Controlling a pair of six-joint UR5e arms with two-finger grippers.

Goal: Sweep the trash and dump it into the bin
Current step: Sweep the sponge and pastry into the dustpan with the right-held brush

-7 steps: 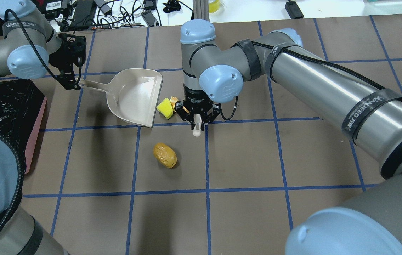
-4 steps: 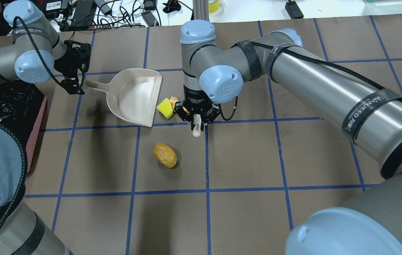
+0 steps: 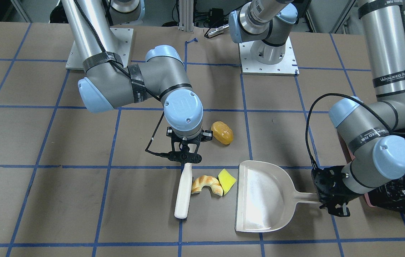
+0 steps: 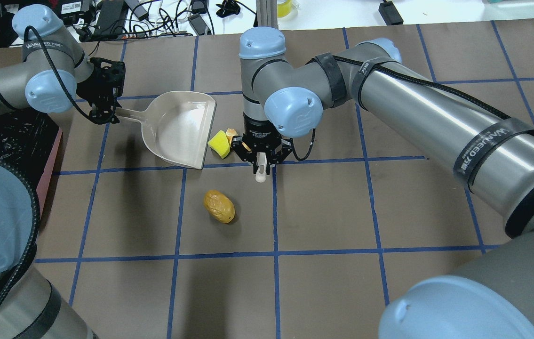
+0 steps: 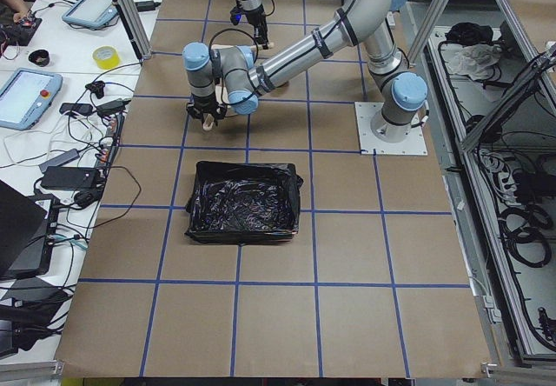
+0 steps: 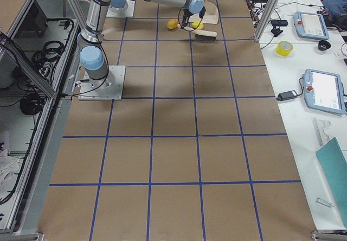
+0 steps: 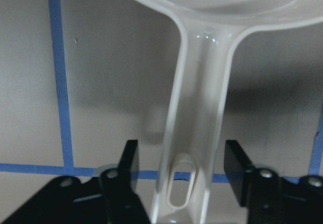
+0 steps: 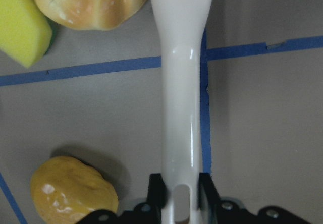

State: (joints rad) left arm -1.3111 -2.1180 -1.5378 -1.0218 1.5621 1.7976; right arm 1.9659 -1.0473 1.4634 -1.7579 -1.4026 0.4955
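Three trash pieces (image 3: 206, 184), one dustpan (image 3: 259, 200)

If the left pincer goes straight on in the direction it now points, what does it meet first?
The dustpan handle, which lies between the fingers of the open left pincer with gaps on both sides. Probably it would slide along it to the pan's wall.

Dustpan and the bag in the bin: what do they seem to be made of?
Dustpan: probably smooth beige moulded plastic, with soft glossy highlights. Bag in the bin: thin black plastic film, judging by crinkles and shine.
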